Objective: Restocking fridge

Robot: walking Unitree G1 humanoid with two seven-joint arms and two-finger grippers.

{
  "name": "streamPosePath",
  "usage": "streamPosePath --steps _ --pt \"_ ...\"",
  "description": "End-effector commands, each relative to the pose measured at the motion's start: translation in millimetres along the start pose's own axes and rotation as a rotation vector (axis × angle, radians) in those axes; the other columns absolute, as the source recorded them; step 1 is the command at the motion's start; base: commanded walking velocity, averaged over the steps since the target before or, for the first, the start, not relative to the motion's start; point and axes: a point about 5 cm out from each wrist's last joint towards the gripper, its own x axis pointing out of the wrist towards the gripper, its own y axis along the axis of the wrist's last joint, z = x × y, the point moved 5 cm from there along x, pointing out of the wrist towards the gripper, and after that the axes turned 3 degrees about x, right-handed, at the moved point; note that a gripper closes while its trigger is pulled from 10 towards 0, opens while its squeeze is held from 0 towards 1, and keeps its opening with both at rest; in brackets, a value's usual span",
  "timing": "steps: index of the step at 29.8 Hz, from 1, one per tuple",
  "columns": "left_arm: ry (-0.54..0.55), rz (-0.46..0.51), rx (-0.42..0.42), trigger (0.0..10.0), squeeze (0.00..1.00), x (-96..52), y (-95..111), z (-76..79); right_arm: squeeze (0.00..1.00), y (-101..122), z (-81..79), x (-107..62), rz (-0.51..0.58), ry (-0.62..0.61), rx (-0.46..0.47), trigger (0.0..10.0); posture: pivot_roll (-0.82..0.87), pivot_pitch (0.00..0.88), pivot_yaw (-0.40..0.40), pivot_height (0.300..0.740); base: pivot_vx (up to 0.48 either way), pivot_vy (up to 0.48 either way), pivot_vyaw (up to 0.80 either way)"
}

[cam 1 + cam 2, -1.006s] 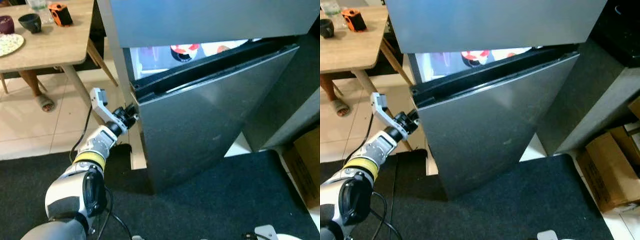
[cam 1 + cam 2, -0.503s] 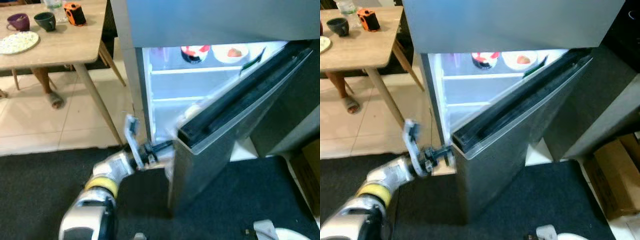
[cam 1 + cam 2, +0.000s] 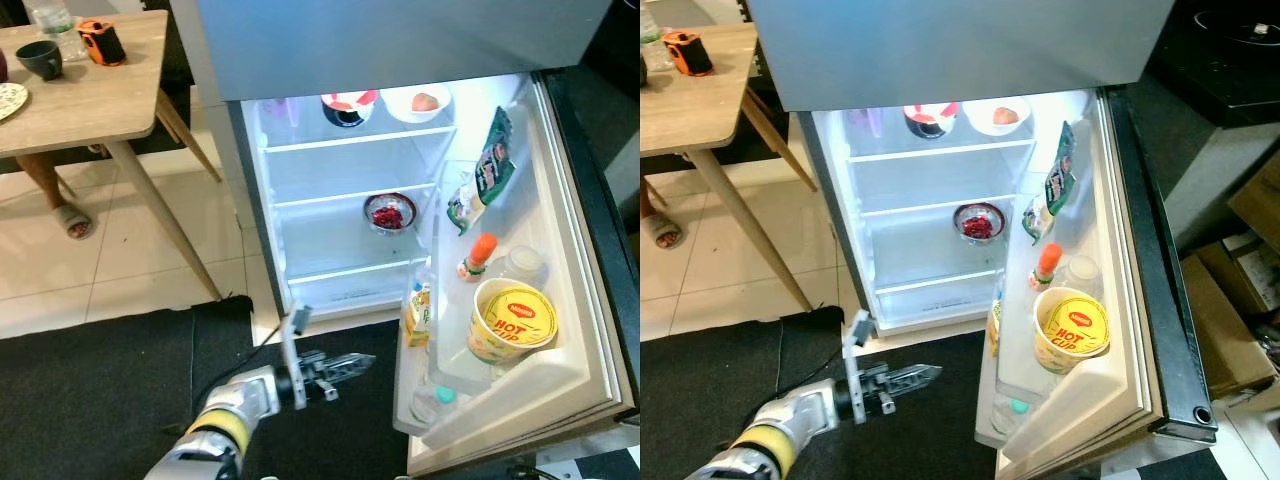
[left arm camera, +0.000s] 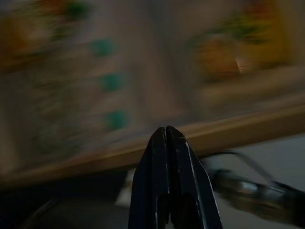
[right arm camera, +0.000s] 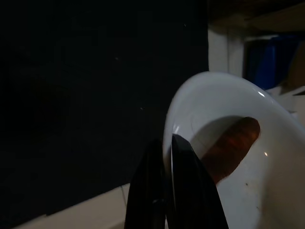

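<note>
- Fridge (image 3: 350, 220): lower door (image 3: 560, 300) now swung fully open to the robot's right. One second ago it was only ajar with the left gripper at its edge; half a second ago it was half open.
- Meaning for the task: shelves and door racks are now reachable, so the opening step looks done and loading can follow.
- Left gripper (image 3: 345, 366): low in front of the fridge, above the dark mat (image 3: 100, 400), clear of the door; its black fingers are pressed together with nothing between them.
- Right gripper (image 5: 167, 157): fingers pinch the rim of a white bowl (image 5: 248, 157). Something orange-brown lies inside, possibly a carrot or sausage; the view is too dark to be sure.
- Inside: two bowls on the top shelf (image 3: 360, 135), a bowl of red food (image 3: 390, 212) on the lower shelf, middle shelf bare.
- Door racks: cup noodle tub (image 3: 510, 320), orange-capped bottle (image 3: 476, 257), small carton (image 3: 418, 312), green packet (image 3: 490, 170).
- Hard to make out: the left wrist view is motion-blurred, with only colour smears; the door's lower corner is cut off by the frame edge.
- Wooden table (image 3: 90, 90) stands to the left.
</note>
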Motion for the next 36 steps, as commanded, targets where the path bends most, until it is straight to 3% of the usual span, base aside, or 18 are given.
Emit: streamPosePath --steps 1,5,7,8,11,13,14,17,24,36 --pt "0.138 -0.014 -0.047 10.0 0.00 -21.0 -19 -20.5 0.00 -4 -12.1 -2.8 -0.006 0.036 -0.013 10.0 -0.12 0.178 0.017 0.740 0.000 0.000 0.00" --pt "0.352 -0.030 -0.083 10.0 0.00 -50.8 -45 -47.0 0.00 -2 -12.0 -2.1 -0.003 0.031 -0.005 10.0 -0.12 0.173 0.015 0.740 0.000 0.000 0.00" --pt "0.387 -0.033 -0.086 10.0 0.00 -55.5 -49 -50.8 0.00 -1 -12.0 -1.9 -0.002 0.030 -0.003 10.0 -0.12 0.173 0.015 0.740 0.000 0.000 0.00" --pt "0.466 -0.029 -0.098 10.0 0.00 -66.5 -57 -58.8 0.00 0 -11.5 -1.6 0.000 0.027 0.000 10.0 -0.12 0.168 0.016 0.740 0.000 0.000 0.00" --pt "0.527 -0.022 -0.111 10.0 0.00 -76.0 -63 -64.5 0.00 0 -10.7 -1.3 0.000 0.022 0.007 10.0 -0.12 0.168 0.016 0.740 0.000 0.000 0.00" --pt "0.657 -0.023 -0.138 10.0 0.00 -96.5 -79 -74.6 0.00 0 -5.6 -0.6 -0.007 -0.001 0.038 10.0 -0.12 0.163 0.012 0.740 0.000 0.000 0.00" --pt "0.657 -0.023 -0.138 10.0 0.00 -96.5 -79 -74.6 0.00 0 -5.6 -0.6 -0.007 -0.001 0.038 10.0 -0.12 0.163 0.012 0.740 0.000 0.000 0.00" --pt "0.800 -0.052 -0.183 10.0 0.00 -120.0 -104 -81.5 0.00 -5 4.1 -0.6 -0.031 -0.046 0.102 10.0 -0.12 0.159 0.010 0.740 0.000 0.000 0.00" --pt "0.868 -0.090 -0.198 10.0 0.00 -129.9 -123 -81.8 0.00 -10 8.4 -1.4 -0.052 -0.078 0.181 10.0 -0.11 0.159 0.009 0.740 0.000 0.000 0.00" --pt "0.875 -0.094 -0.195 10.0 0.00 -127.3 -126 -81.2 0.00 -14 11.3 -2.0 -0.071 -0.098 0.250 10.0 -0.11 0.156 0.007 0.740 -0.137 0.000 0.00"
